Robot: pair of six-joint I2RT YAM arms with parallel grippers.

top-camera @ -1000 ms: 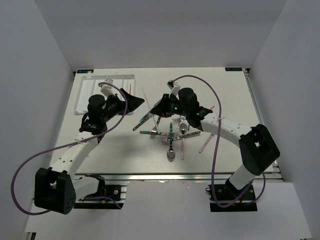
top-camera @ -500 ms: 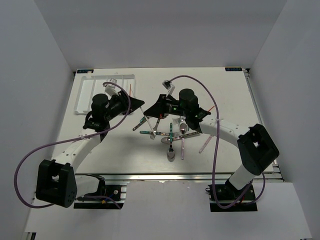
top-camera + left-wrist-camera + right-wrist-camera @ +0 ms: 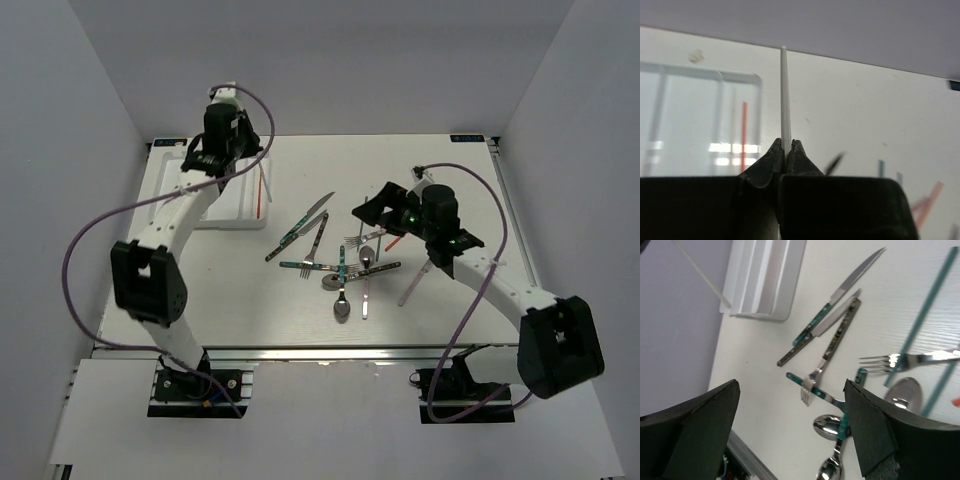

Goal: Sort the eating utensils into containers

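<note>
Top view and left wrist show left gripper (image 3: 787, 146) pinching white chopstick (image 3: 785, 95), right gripper (image 3: 791, 400) gaping.

A white table (image 3: 230, 290) fills the middle of the top view. A pale grey back wall (image 3: 320, 60) stands at 12 o'clock of it, a left wall (image 3: 60, 150) at 9 o'clock and a right wall (image 3: 590, 120) at 3 o'clock. Two small dark brackets (image 3: 170, 144) (image 3: 470, 137) sit on the far corners, at 11 and 1 o'clock. A metal rail (image 3: 320, 352) runs along the edge at 6 o'clock. In the left wrist view, a small brownish spot (image 3: 696, 55) lies on the table at 10 o'clock.
</note>
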